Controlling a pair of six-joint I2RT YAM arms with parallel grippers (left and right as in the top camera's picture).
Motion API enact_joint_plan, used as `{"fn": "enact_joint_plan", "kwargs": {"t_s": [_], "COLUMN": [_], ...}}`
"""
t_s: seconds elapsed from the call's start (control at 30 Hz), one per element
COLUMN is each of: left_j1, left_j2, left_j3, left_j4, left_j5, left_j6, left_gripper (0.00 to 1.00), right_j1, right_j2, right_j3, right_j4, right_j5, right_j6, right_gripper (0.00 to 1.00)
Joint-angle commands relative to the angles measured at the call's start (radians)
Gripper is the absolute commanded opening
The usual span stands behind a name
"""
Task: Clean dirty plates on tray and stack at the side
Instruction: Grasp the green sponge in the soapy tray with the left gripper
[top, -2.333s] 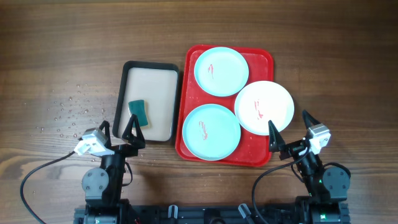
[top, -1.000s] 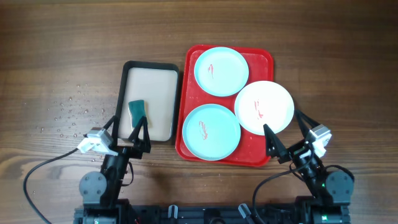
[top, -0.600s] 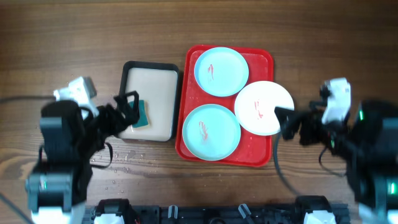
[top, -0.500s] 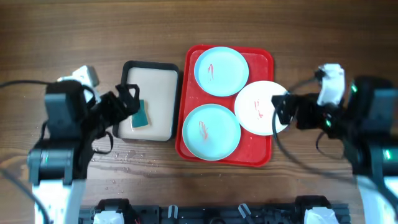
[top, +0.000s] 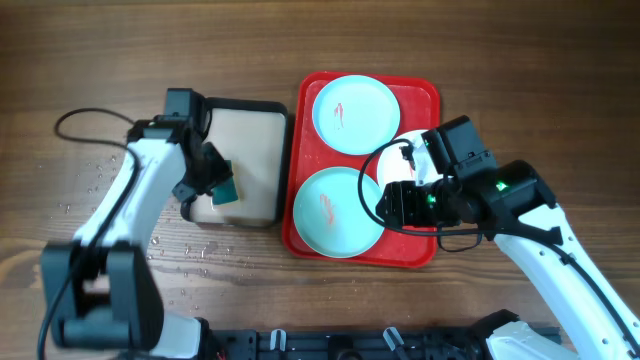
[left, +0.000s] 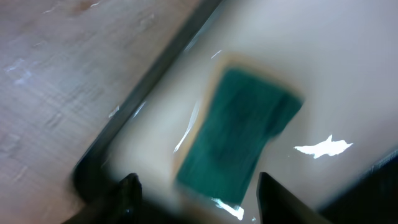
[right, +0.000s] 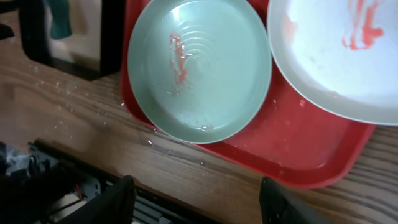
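The red tray (top: 422, 92) holds three plates with red smears: a pale blue plate (top: 355, 113) at the back, a pale blue plate (top: 335, 210) at the front, and a white plate (top: 415, 158) at the right, partly hidden by my right arm. My right gripper (top: 393, 205) is open and empty above the tray's front right part. In the right wrist view the front blue plate (right: 199, 68), the white plate (right: 339, 56) and the tray rim (right: 298, 155) lie ahead of the open fingers (right: 199, 202). My left gripper (top: 207, 176) is open over a green sponge (top: 224, 184).
The sponge (left: 239, 143) lies in a black-rimmed beige tray (top: 245, 105) left of the red tray, just ahead of the open left fingers (left: 199, 199). Its black rim (left: 143, 99) runs along the left. Water droplets (top: 105, 185) speckle the wooden table at the left.
Both arms have come up from the table's front edge and reached in. The left gripper moved over the sponge; the right moved over the tray's front right, covering part of the white plate.
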Motion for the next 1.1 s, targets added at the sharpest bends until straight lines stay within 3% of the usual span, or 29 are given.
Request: {"fn": "enact_joint_plan", "kwargs": {"t_s": [0.0,0.07,0.17,0.2,0.27,0.3,0.33,0.43,0.57,0.67,0.73,0.77,0.8,0.87,0.9,1.0,1.07], "left_j1": [-0.023,-0.026,-0.024,-0.023,-0.023,-0.023,-0.023,-0.023,-0.032,-0.032,-0.032,-0.032,-0.032,-0.032,-0.032,-0.032,-0.032], "left_j2": [0.140,0.184,0.177,0.151,0.113,0.105,0.105,0.123,0.132,0.128,0.109,0.090,0.079,0.056,0.050,0.051,0.051], "left_j3": [-0.013,-0.013,0.011,0.061,0.118,0.117,0.114,0.043,-0.114,-0.124,-0.053,0.024,0.063,0.105,0.105,0.072,-0.007], "left_j4": [0.101,0.122,0.102,0.047,-0.019,-0.023,-0.020,0.075,0.270,0.294,0.219,0.129,0.076,-0.016,-0.043,-0.116,-0.068], "left_j5": [0.073,0.070,0.063,0.063,0.063,0.056,0.033,-0.065,-0.009,-0.004,0.000,0.011,0.025,0.053,0.052,0.053,0.052], "left_j6": [0.141,0.140,0.150,0.171,0.171,0.171,0.170,0.169,0.170,0.196,0.196,0.196,0.196,0.196,0.196,0.192,0.192], "left_gripper": [0.35,0.06,0.04,0.11,0.57,0.65,0.64,0.56,0.41,0.04,0.04,0.13,0.30,0.52,0.57,0.47,0.41], "right_j1": [0.006,0.006,0.006,0.006,0.006,0.006,0.006,0.006,0.006,0.006,0.006,0.006,0.006,0.005,0.005,0.005,0.005], "right_j2": [0.003,0.003,0.003,0.003,0.003,0.003,0.003,0.003,0.003,0.003,0.003,0.003,0.003,0.003,0.003,0.003,0.003], "right_j3": [-0.008,-0.008,-0.008,-0.008,-0.009,-0.008,-0.009,-0.009,-0.009,-0.009,-0.009,-0.008,-0.008,-0.008,-0.009,-0.009,-0.010], "right_j4": [0.012,0.012,0.012,0.012,0.012,0.012,0.012,0.011,0.012,0.012,0.011,0.012,0.017,0.045,0.040,0.022,-0.029], "right_j5": [0.062,0.062,0.062,0.062,0.062,0.062,0.062,0.062,0.062,0.062,0.062,0.063,0.075,0.087,0.047,0.013,0.013], "right_j6": [0.051,0.052,0.051,0.051,0.051,0.051,0.051,0.051,0.056,0.056,0.051,0.044,0.038,-0.006,-0.011,-0.023,-0.013], "right_gripper": [0.64,0.65,0.65,0.65,0.65,0.65,0.65,0.65,0.65,0.65,0.63,0.58,0.53,0.56,0.58,0.58,0.57]}}
